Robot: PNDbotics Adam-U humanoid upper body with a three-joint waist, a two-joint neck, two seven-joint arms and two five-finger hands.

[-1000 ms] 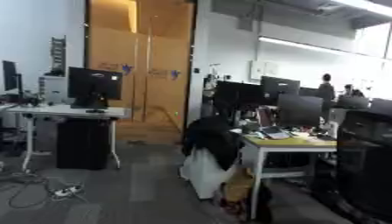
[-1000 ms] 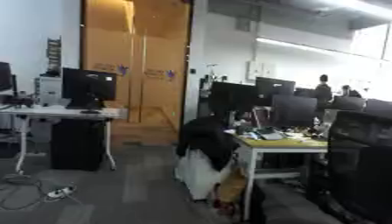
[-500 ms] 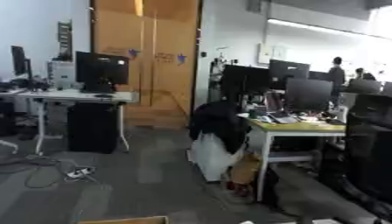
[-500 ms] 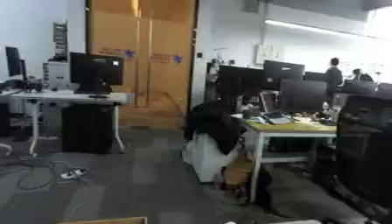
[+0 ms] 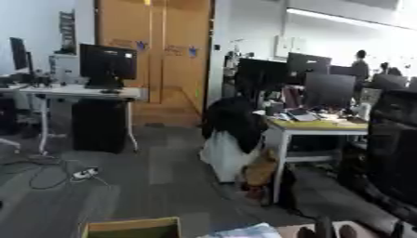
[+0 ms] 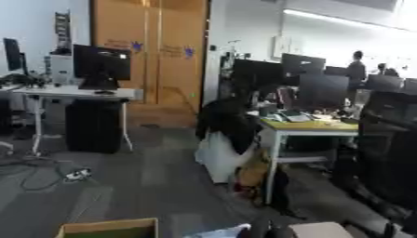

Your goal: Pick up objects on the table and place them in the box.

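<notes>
Left eye view shows mostly office; our work sits at the very bottom edge. We see the top rim of the cardboard box (image 5: 130, 226) at lower left, and beside it a pale, crumpled-looking object (image 5: 244, 231), likely light and soft, best pinched at an edge. Dark fingers (image 5: 324, 227) poke up at lower right; whether they're spread or curled, we cannot tell.

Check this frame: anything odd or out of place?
Yes: the head is aimed out at the office, not down at the work. Only the box rim, something pale and dark fingertips show at the bottom edge. Nothing looks spilled or damaged.
</notes>
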